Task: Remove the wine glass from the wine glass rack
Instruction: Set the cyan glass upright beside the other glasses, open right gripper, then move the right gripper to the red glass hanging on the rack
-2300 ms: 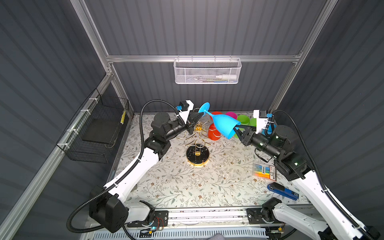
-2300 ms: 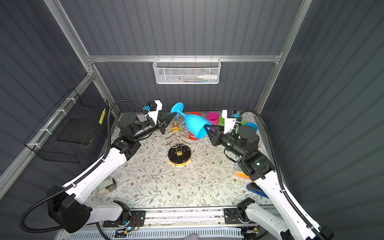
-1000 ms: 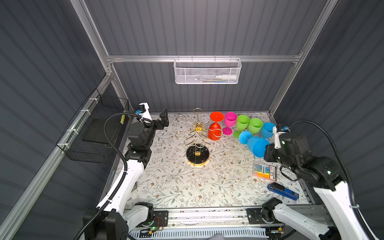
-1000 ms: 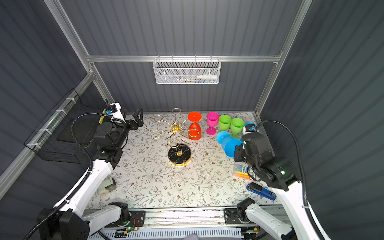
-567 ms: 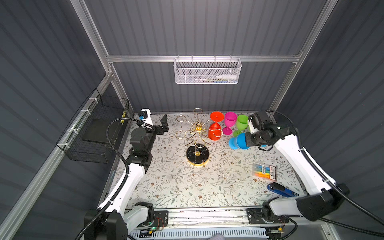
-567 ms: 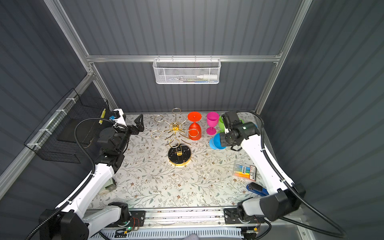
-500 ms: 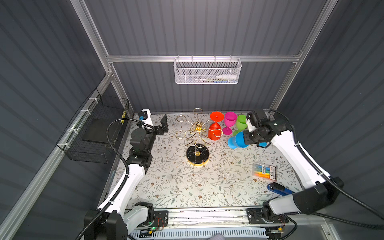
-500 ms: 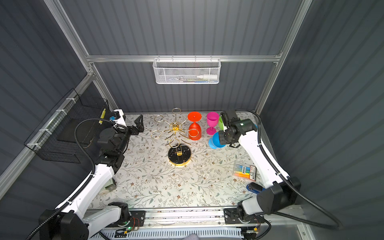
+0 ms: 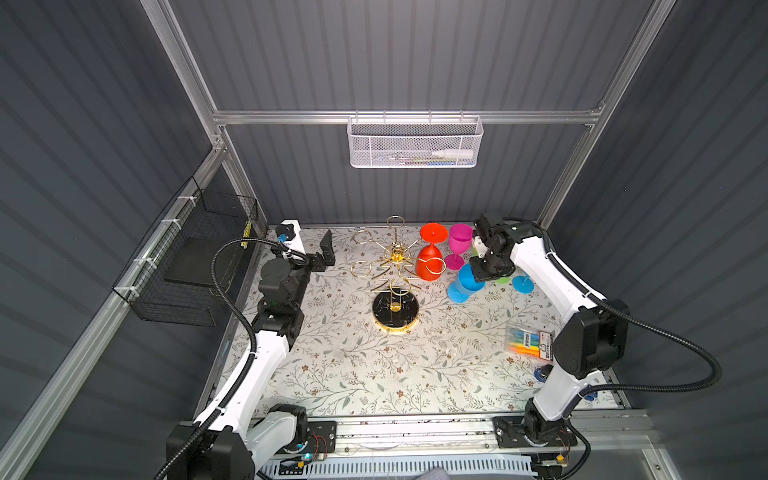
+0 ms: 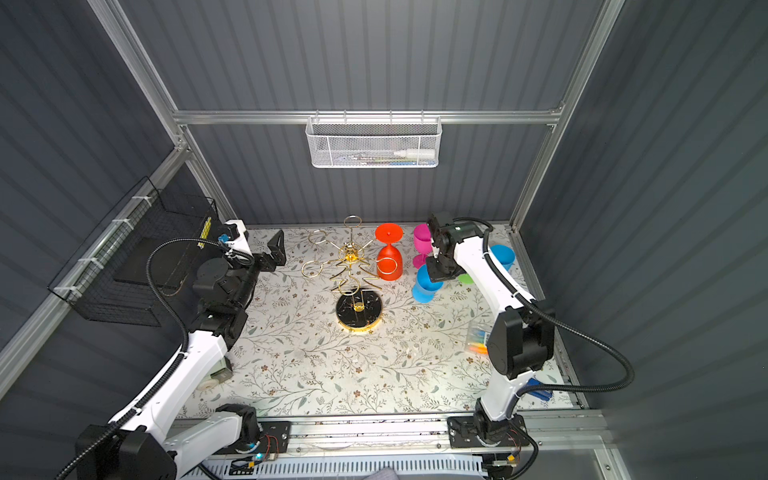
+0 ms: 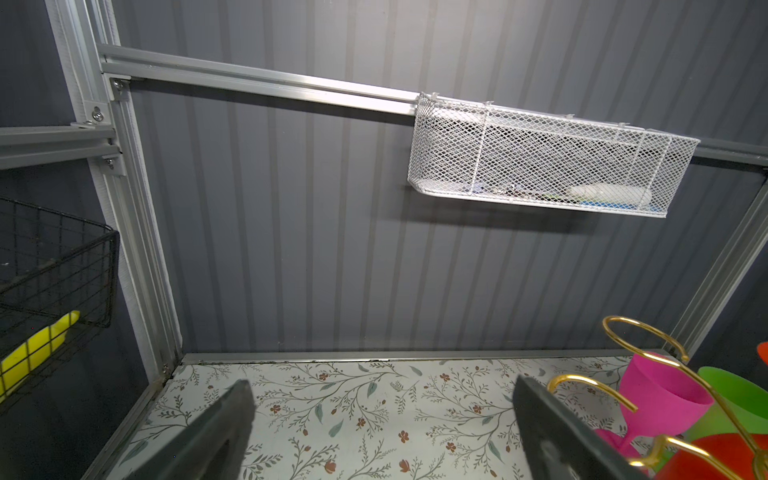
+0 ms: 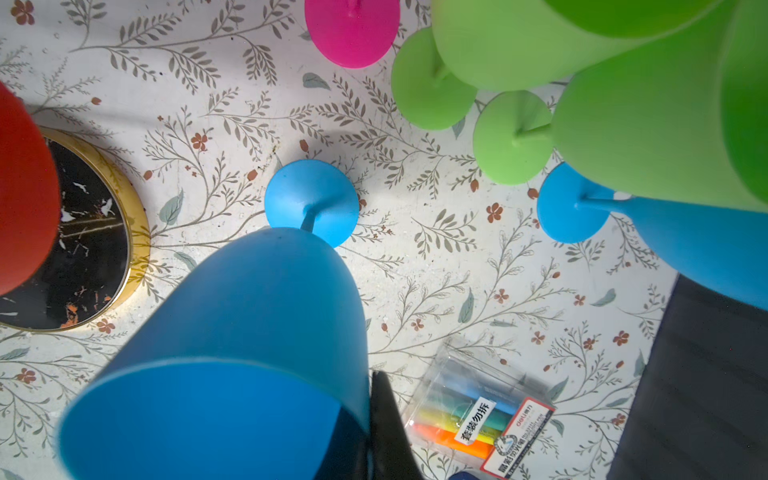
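Surface notes: materials and finish
The gold wire wine glass rack [image 9: 394, 266] is polished metal, glossy; its round black marbled base [image 9: 384, 309] is shiny. The blue wine glass [image 12: 249, 311] is smooth, matt, plastic-looking. The floral-printed worktop [image 9: 353, 374] has low sheen. The white mesh basket [image 9: 374, 145] is painted metal. The clear marker pack [image 12: 457, 390] is glossy plastic.

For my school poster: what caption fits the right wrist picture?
Right jaws pinch the rim of a blue wine glass, upright above the flowery table, beside green glasses.
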Robot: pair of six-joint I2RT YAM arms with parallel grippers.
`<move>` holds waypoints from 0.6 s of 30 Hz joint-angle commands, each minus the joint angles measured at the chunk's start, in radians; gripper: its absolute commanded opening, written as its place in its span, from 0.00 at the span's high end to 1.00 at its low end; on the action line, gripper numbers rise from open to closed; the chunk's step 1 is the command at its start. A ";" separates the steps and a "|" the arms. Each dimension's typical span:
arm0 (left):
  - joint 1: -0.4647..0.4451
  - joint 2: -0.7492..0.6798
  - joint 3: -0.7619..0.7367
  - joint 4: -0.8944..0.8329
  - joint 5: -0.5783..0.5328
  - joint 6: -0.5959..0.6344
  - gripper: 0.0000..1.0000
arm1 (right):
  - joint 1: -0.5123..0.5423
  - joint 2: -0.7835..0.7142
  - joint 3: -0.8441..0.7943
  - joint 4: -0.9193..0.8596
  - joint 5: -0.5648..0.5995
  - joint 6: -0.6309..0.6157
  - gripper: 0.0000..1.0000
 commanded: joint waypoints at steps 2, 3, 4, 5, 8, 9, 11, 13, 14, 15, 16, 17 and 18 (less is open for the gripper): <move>0.007 -0.021 -0.018 0.014 -0.019 0.027 0.01 | -0.004 0.024 0.030 -0.033 0.012 -0.022 1.00; 0.007 -0.020 -0.018 0.013 -0.018 0.027 0.01 | -0.006 0.027 0.031 -0.032 0.012 -0.022 1.00; 0.008 -0.020 -0.018 0.013 -0.018 0.028 0.01 | -0.006 0.032 0.034 -0.031 0.009 -0.023 1.00; 0.007 -0.017 -0.018 0.012 -0.018 0.027 0.01 | -0.007 0.033 0.034 -0.029 0.002 -0.024 1.00; 0.008 -0.019 -0.018 0.008 -0.018 0.032 0.02 | -0.010 0.039 0.034 -0.024 -0.010 -0.025 0.99; 0.007 -0.020 -0.019 0.009 -0.018 0.035 0.02 | -0.012 0.040 0.034 -0.023 -0.013 -0.024 0.97; 0.007 -0.019 -0.019 0.006 -0.020 0.037 0.02 | -0.014 0.038 0.038 -0.022 -0.018 -0.025 0.95; 0.007 -0.019 -0.018 0.006 -0.020 0.038 0.02 | -0.016 0.032 0.041 -0.017 -0.030 -0.023 0.94; 0.007 -0.019 -0.019 0.007 -0.021 0.039 0.01 | -0.018 0.028 0.042 -0.012 -0.037 -0.022 0.93; 0.007 -0.019 -0.018 0.007 -0.021 0.039 0.01 | -0.018 0.021 0.044 -0.006 -0.046 -0.022 0.92; 0.007 -0.019 -0.019 0.005 -0.022 0.042 0.02 | -0.020 0.016 0.046 -0.001 -0.052 -0.020 0.90; 0.007 -0.021 -0.019 0.006 -0.024 0.041 0.01 | -0.023 0.009 0.048 0.005 -0.058 -0.018 0.88; 0.007 -0.021 -0.019 0.005 -0.025 0.043 0.01 | -0.024 0.003 0.052 0.008 -0.063 -0.015 0.85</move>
